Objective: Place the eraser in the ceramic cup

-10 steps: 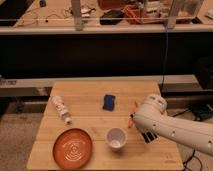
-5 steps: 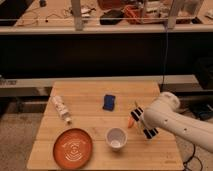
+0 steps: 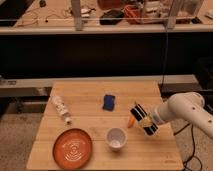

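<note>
Over the right side of the wooden table [image 3: 90,97], the closed end effector, long and black with a pale stripe, sits tilted and empty. Just behind it an orange carrot [image 3: 130,121] peeks out. The white ceramic cup [image 3: 116,138] stands nearby to the left, nothing between them. Farther off lie a round orange plate [image 3: 73,148], a blue squarish block [image 3: 108,102] and a pale bottle [image 3: 62,108].

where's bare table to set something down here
Free: the back strip of the wooden table behind the blue squarish block, and the middle between the small white bottle and that block. Crowded: the front, with the orange plate, white ceramic cup, orange carrot, and the empty black gripper.
</note>
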